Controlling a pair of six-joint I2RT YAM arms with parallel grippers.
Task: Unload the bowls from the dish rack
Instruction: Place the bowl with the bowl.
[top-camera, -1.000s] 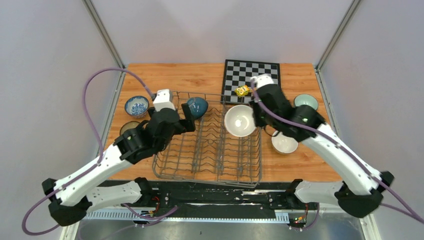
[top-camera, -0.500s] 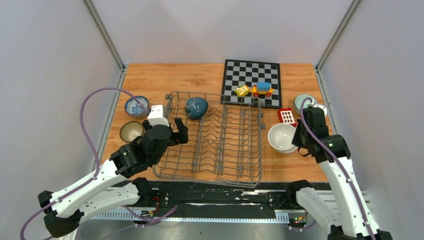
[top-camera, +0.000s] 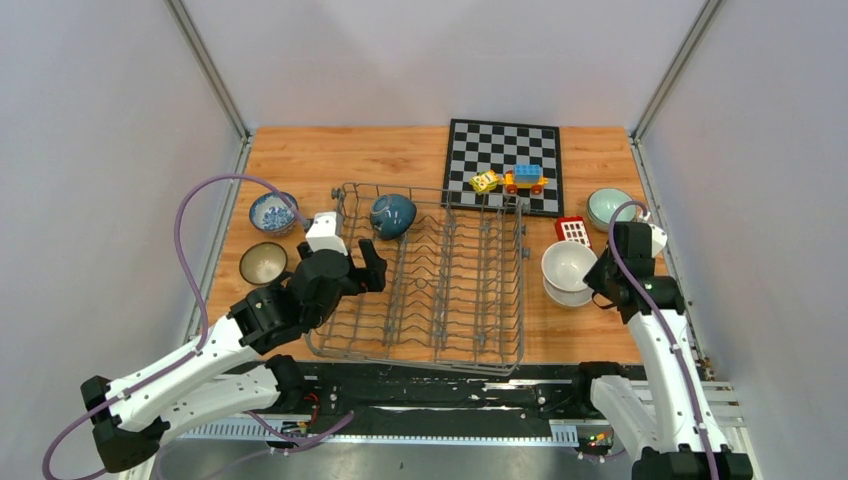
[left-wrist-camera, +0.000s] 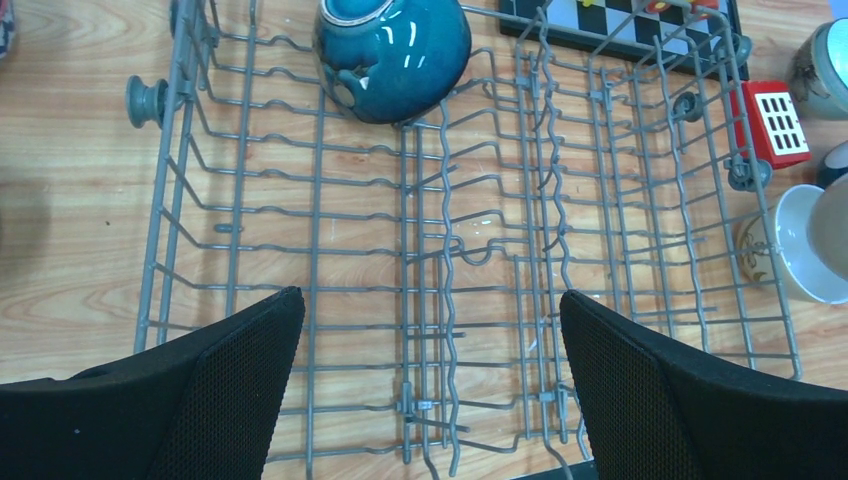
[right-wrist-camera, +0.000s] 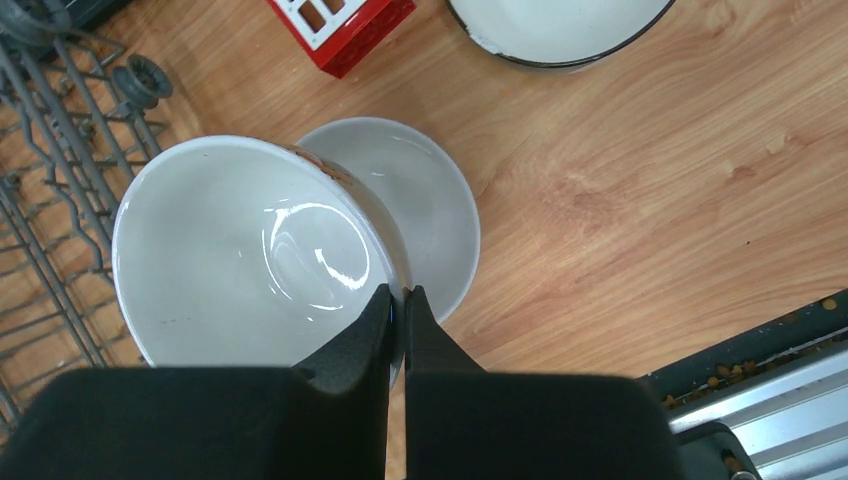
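Right tool (right-wrist-camera: 400, 300): pinched tight on the near rim of the white bowl (right-wrist-camera: 250, 250), one finger inside and one outside.
White bowl, change: a second ago I had it over the 1 o'clock part of the dish rack (top-camera: 430, 300). Now it is off the rack at its 3 o'clock side, tilted over the second white bowl (right-wrist-camera: 430, 190) that sits on the table (top-camera: 300, 160).
Contact: I cannot tell whether the held bowl rests in the lower one yet.
Left tool (left-wrist-camera: 430, 300): wide open, holding nothing, above the rack's 9 o'clock edge. It drew back toward 7 o'clock half a second ago and has edged forward again.
Teal bowl (left-wrist-camera: 390, 45): unmoved, propped on its side in the rack's 11 o'clock corner, the only bowl I see left inside.
Meaning: I judge the white bowl nearly delivered, release pending. The teal bowl is the last to unload, and my left tool faces it.
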